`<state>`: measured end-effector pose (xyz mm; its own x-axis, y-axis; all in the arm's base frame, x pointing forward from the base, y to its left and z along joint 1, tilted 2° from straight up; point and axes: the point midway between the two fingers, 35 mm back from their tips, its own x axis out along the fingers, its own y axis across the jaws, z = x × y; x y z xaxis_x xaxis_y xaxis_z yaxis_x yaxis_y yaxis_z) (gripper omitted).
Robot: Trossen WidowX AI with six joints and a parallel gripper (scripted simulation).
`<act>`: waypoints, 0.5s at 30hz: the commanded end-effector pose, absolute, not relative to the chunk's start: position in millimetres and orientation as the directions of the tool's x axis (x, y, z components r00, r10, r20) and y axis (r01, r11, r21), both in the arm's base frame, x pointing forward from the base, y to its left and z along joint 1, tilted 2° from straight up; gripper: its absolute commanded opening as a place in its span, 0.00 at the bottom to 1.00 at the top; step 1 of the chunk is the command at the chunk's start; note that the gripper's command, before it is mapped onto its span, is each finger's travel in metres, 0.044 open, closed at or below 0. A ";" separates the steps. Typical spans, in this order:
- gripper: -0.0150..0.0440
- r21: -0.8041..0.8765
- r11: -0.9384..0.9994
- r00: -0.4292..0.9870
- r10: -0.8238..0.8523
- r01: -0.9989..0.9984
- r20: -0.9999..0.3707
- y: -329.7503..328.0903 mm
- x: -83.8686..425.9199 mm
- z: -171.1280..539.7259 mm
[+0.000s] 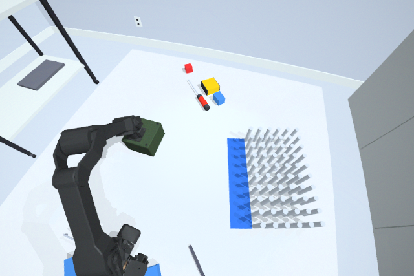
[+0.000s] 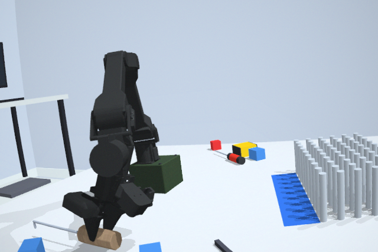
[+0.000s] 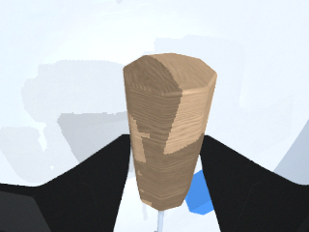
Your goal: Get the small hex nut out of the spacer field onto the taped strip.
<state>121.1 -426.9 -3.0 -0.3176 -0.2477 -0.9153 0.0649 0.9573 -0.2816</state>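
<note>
My gripper (image 2: pixel 101 234) (image 3: pixel 165 142) is shut on the wooden handle (image 2: pixel 107 239) (image 3: pixel 166 106) of a hook tool, one finger on each side. The tool's thin grey shaft (image 2: pixel 56 226) points left in the exterior view and ends in a short bent tip, with its shadow apart below it. Whether the handle touches the table I cannot tell. The standing metal spacers (image 1: pixel 322 223) (image 2: pixel 322 197) are upright in rows at the right. The blue taped strip (image 1: pixel 233 182) (image 2: pixel 288 217) lies along their left side. I cannot make out the nut among the spacers.
A red-handled screwdriver (image 1: pixel 202 101) (image 2: pixel 235 158), a yellow block (image 1: pixel 211 84), a blue cube (image 1: pixel 218 98) and a red cube (image 1: pixel 188 68) lie at the back. A dark bar (image 1: pixel 196 260) (image 2: pixel 222 245) lies in front. Blue blocks (image 2: pixel 32 244) (image 2: pixel 150 247) flank the tool. The arm's green base (image 1: pixel 147 136) stands behind.
</note>
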 end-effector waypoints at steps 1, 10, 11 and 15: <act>0.25 -0.309 0.948 -0.308 -0.275 0.069 -0.911 -433.5 124.7 35.0; 0.25 -0.309 0.949 -0.307 -0.274 0.071 -0.912 -427.9 124.6 102.8; 0.25 -0.309 0.949 -0.307 -0.274 0.071 -0.912 -426.5 124.2 110.4; 0.25 -0.308 0.949 -0.306 -0.273 0.071 -0.912 -420.6 122.4 135.3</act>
<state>123.2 -423.8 111.5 -0.3114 -0.2597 -0.9141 0.0665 0.9536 -0.2936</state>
